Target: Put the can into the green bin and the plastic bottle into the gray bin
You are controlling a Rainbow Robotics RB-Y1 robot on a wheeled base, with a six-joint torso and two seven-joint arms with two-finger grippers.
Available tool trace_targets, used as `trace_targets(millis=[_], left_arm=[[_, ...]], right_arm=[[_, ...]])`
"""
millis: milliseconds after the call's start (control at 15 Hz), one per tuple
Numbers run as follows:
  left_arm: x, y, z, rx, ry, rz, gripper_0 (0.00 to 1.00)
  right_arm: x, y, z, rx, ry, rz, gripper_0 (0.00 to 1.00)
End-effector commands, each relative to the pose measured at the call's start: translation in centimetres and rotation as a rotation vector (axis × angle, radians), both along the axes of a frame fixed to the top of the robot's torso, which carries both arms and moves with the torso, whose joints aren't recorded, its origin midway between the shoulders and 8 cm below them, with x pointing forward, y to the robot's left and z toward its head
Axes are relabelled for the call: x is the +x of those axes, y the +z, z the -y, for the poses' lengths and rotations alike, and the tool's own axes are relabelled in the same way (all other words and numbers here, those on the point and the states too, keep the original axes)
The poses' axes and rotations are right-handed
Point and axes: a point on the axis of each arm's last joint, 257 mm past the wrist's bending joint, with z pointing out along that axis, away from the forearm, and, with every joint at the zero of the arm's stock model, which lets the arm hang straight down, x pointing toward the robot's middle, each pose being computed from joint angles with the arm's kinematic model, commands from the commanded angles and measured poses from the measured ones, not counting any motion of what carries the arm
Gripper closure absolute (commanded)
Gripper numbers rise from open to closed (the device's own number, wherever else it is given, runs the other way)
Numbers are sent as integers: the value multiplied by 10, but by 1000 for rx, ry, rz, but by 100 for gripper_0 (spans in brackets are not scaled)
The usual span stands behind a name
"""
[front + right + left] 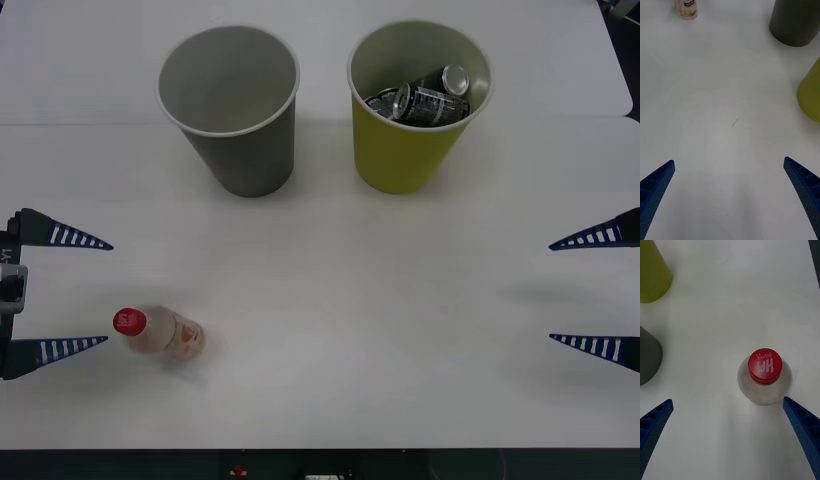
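Note:
The plastic bottle [165, 335] stands upright on the white table at the front left, red cap pointing up. That gripper is open, level with the bottle and just short of it. In the left wrist view the bottle [765, 369] shows cap-on, beyond the spread blue fingers of the left gripper [728, 403]. The gray bin [240, 150] stands at the back left. The green bin [400, 150] stands to its right and holds at least three dark cans [430, 97]. My right gripper [552, 292] hangs open at the right edge, holding nothing.
The right wrist view looks across bare table from the right gripper [729, 163] to the bottle [686, 9], the gray bin [795, 20] and the green bin [810, 93]. In the left wrist view, the green bin [651, 273] and gray bin [647, 356] stand to one side.

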Motion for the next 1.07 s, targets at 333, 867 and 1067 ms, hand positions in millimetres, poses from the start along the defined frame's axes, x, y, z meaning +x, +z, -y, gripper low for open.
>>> trace_targets(millis=[333,867,1067], left_arm=[[3,3,3,-41,15,2,0],[-4,-15,-29,-108,77,-121,0],[-11,-29,-30,-183,70,-168,0]], right_arm=[[0,0,0,0,0,0,0],[0,0,0,0,0,0,0],[0,0,0,0,0,0,0]])
